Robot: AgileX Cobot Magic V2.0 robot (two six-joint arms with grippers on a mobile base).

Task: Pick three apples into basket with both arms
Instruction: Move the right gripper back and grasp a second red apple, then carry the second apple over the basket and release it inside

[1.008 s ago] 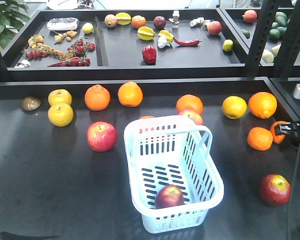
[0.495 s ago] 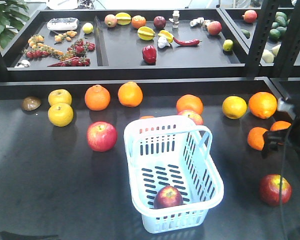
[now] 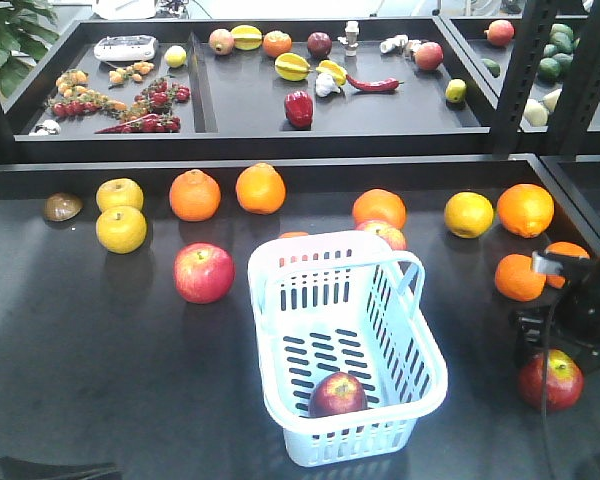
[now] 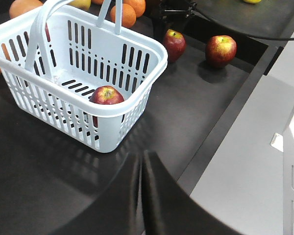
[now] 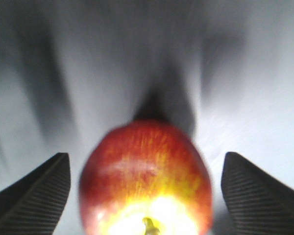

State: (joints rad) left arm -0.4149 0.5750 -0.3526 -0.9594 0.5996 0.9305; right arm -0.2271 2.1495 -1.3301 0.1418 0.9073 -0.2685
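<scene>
Toward the right of the counter (image 3: 100,360), the right gripper (image 5: 144,164) gapes wide and empty, a red apple (image 5: 146,181) centred directly below between its fingers; another apple (image 3: 338,393) lies in the basket (image 3: 332,246), leftward.

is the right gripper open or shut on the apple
Open: right gripper has both pads clear of the apple, gaps either side.
</scene>
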